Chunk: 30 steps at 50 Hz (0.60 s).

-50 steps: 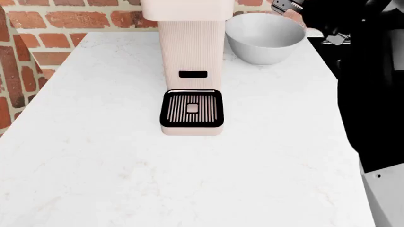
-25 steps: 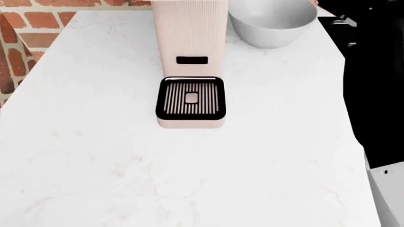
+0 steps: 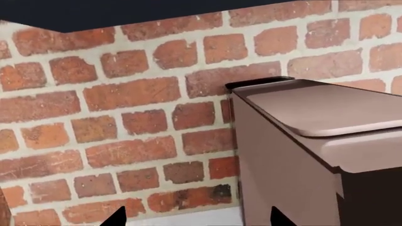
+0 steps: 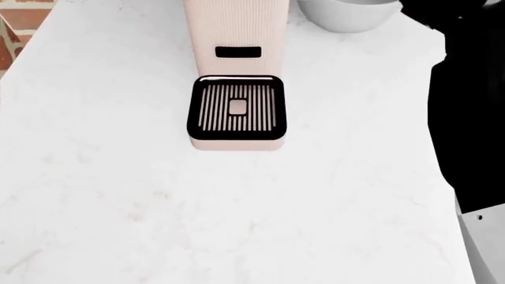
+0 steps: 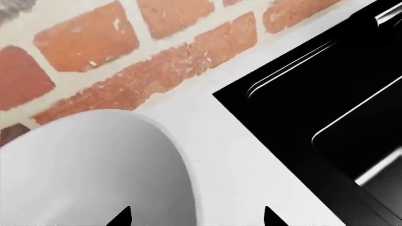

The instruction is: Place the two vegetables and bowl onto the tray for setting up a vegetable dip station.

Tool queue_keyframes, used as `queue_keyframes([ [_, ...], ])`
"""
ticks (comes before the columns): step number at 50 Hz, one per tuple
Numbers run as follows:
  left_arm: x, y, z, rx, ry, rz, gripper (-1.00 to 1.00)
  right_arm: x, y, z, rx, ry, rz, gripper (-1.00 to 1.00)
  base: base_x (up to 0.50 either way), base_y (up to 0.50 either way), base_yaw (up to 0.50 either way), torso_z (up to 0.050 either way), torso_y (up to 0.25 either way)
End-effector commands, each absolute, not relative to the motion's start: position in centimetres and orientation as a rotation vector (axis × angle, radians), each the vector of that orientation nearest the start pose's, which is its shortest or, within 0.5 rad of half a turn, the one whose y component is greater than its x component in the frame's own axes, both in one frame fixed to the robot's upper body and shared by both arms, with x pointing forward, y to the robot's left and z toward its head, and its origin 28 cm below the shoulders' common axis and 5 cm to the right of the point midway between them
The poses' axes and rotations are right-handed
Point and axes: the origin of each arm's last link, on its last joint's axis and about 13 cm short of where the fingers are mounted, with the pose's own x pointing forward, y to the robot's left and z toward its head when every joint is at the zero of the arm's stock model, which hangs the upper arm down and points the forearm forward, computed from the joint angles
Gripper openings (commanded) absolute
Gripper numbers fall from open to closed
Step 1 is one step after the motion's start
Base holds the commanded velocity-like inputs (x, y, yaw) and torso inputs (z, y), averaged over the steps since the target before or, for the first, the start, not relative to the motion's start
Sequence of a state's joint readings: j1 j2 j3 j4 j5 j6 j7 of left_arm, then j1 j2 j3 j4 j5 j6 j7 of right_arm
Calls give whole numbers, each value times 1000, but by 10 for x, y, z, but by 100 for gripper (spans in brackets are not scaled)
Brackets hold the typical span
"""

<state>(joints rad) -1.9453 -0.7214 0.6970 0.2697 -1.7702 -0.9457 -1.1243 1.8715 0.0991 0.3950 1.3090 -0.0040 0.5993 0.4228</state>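
Plain white bowl [image 5: 88,174], smooth-sided, on the counter [image 4: 236,207] by the brick wall [image 5: 125,61], beside a glossy black basin [image 5: 326,117]. My right gripper [image 5: 191,217] spread wide before its rim; left gripper [image 3: 196,217] likewise wide, empty.

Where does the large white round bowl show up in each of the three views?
Head view: large white round bowl, cut off by the picture's top edge, right of the pale ribbed machine.
Left wrist view: not in it; only the machine and the red brick wall.
Right wrist view: fills the lower left.
Shared landmark: the brick wall, in all three views.
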Motion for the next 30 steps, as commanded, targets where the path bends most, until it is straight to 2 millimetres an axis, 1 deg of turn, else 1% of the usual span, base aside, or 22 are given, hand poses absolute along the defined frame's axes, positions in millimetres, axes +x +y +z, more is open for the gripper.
queue_keyframes([
  [1, 200, 211, 437, 146, -347, -62, 100, 413, -134, 387, 378, 111, -400, 100, 0, 0, 0, 0, 0],
  [7, 199, 211, 437, 149, -349, -62, 100, 413, -136, 386, 379, 115, -408, 100, 0, 0, 0, 0, 0],
  [14, 199, 211, 437, 153, -350, -62, 100, 415, -131, 378, 383, 140, -361, 100, 0, 0, 0, 0, 0],
  [23, 199, 211, 438, 147, -349, -58, 100, 416, -130, 373, 390, 166, -346, 100, 0, 0, 0, 0, -2],
  [24, 199, 211, 437, 175, -346, -60, 100, 416, -129, 372, 399, 169, -328, 100, 0, 0, 0, 0, -250],
  [26, 199, 211, 438, 125, -348, -60, 100, 416, -128, 373, 413, 173, -310, 100, 7, 0, 0, 0, -250],
  [30, 199, 211, 438, 138, -349, -57, 100, 416, -129, 373, 417, 175, -316, 100, 3, 0, 0, 0, 0],
])
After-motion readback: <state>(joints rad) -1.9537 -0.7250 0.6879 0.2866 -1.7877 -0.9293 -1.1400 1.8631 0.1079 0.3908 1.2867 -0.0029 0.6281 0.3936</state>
